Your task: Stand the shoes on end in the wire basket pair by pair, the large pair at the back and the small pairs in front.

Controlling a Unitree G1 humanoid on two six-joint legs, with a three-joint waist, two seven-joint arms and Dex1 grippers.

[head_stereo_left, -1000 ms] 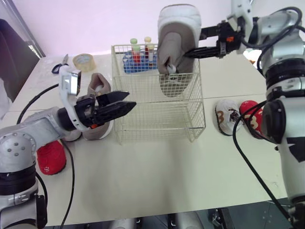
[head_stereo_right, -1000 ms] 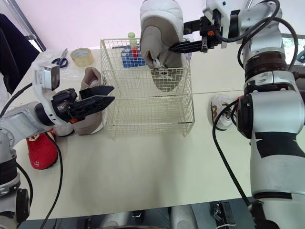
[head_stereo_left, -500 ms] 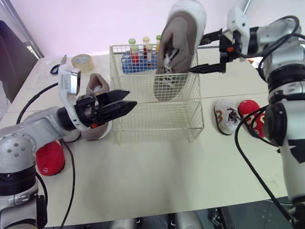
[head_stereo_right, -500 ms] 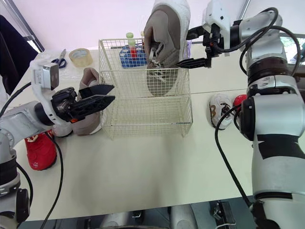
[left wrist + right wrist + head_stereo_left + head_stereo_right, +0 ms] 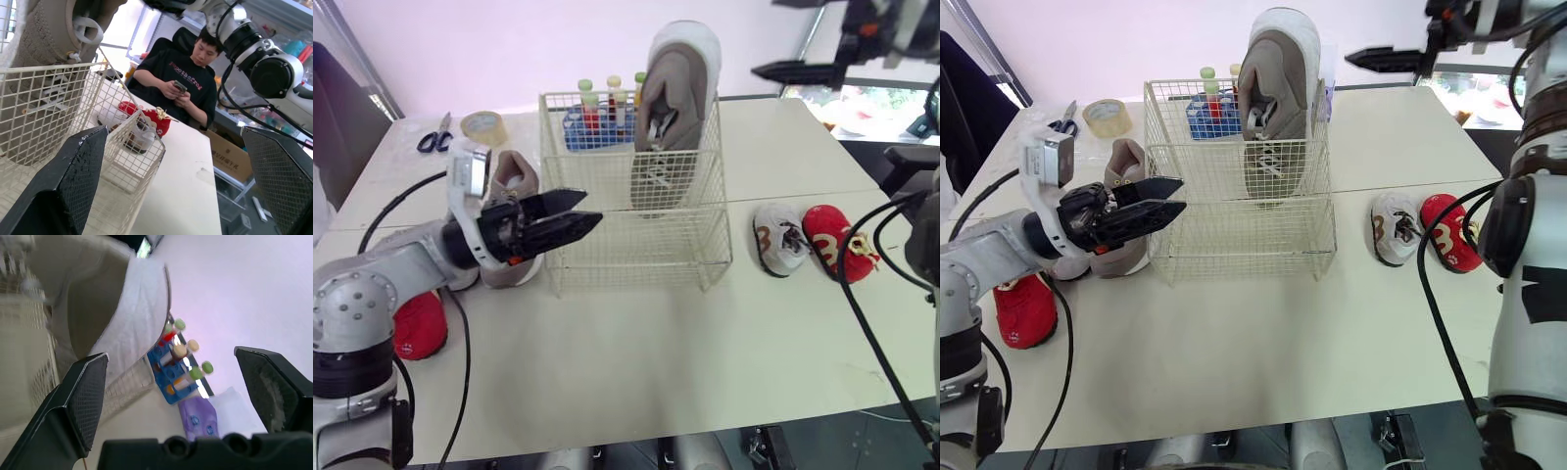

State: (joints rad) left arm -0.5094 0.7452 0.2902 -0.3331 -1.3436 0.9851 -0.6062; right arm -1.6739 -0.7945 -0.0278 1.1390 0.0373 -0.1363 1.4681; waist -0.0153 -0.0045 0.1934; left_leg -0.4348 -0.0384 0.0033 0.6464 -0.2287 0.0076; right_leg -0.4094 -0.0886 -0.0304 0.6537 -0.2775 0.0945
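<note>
Left eye view: the large tan shoe (image 5: 674, 98) is standing on end in the wire basket's (image 5: 636, 245) 1 o'clock corner, rising well above the rim, so a nudge could tip it out. Left wrist view: the left jaws are gaping empty just beside the basket; swinging toward the second tan shoe (image 5: 514, 174) at 9 o'clock could jolt the mesh. Right wrist view: the right jaws are hanging open, clear of the shoe.

The left gripper (image 5: 591, 206) points level to the right with fingers spread, the right gripper (image 5: 169, 354) held high, fingers wide apart.
</note>
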